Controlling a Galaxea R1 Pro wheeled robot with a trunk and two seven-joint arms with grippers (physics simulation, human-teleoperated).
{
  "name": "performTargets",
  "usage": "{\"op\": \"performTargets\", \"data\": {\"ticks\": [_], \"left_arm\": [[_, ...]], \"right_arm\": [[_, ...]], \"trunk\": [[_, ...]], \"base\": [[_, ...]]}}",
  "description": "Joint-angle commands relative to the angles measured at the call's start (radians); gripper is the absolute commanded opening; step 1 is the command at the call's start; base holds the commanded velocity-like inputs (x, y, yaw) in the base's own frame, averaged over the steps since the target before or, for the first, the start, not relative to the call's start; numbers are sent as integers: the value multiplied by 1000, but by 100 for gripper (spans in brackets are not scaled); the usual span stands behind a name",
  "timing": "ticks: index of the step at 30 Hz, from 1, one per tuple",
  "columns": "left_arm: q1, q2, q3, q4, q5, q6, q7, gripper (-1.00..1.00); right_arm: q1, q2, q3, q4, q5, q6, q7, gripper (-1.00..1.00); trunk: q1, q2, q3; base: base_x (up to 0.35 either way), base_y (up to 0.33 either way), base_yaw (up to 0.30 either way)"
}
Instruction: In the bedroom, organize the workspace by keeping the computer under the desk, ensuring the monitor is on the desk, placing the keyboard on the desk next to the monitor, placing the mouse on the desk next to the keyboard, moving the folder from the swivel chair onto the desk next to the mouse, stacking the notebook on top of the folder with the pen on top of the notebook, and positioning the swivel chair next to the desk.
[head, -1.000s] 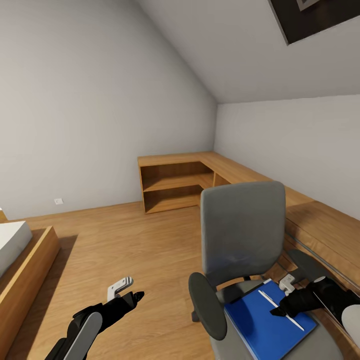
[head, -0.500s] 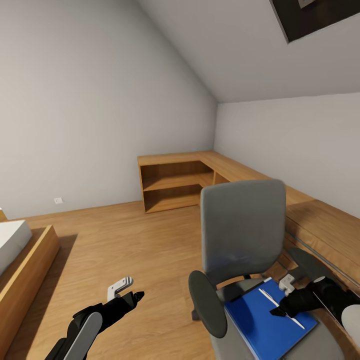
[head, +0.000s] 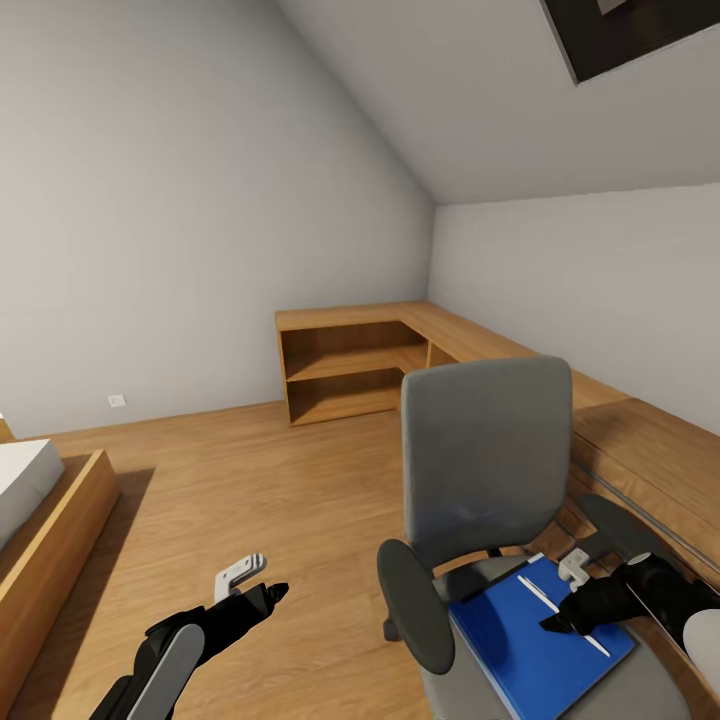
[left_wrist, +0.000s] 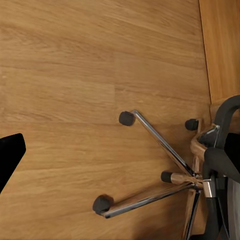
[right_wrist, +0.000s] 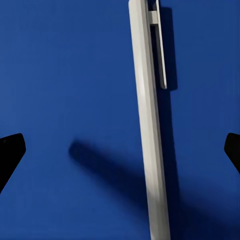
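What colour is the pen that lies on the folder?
The pen is white or very light grey, against the bright blue folder. The right wrist view shows it best.

We are looking at a low light-wood corner cabinet (head: 345, 365) with open shelves, standing well beyond the left gripper (head: 268, 592). A wooden bed frame (head: 55, 540) holding a white mattress (head: 20, 480) is sitting off to that gripper's left. A small white socket (head: 118, 402) is showing far ahead, between them.

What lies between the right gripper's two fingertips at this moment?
In the right wrist view, the white pen lies between the open right gripper's fingertips, resting on the blue folder; neither fingertip touches it.
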Motion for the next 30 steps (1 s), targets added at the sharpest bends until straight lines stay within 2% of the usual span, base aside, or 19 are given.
{"op": "performTargets", "data": {"ticks": [1, 14, 18, 30], "left_arm": [[-1, 1, -2, -1, 11, 1, 10, 100], [-1, 2, -3, -1, 11, 1, 10, 100], [-1, 1, -3, -1, 11, 0, 10, 100], [-1, 2, -2, -1, 11, 1, 8, 100]], "right_arm": [[0, -1, 8, -2, -5, 8, 3, 100], [-1, -1, 8, -2, -5, 8, 3, 100], [-1, 0, 8, -2, -5, 8, 3, 100], [-1, -1, 8, -2, -5, 8, 3, 100]], "trunk": [[0, -1, -1], [0, -1, -1], [15, -29, -14], [15, -29, -14]], "base": [[0, 0, 0], [0, 0, 0], [0, 0, 0], [0, 0, 0]]}}
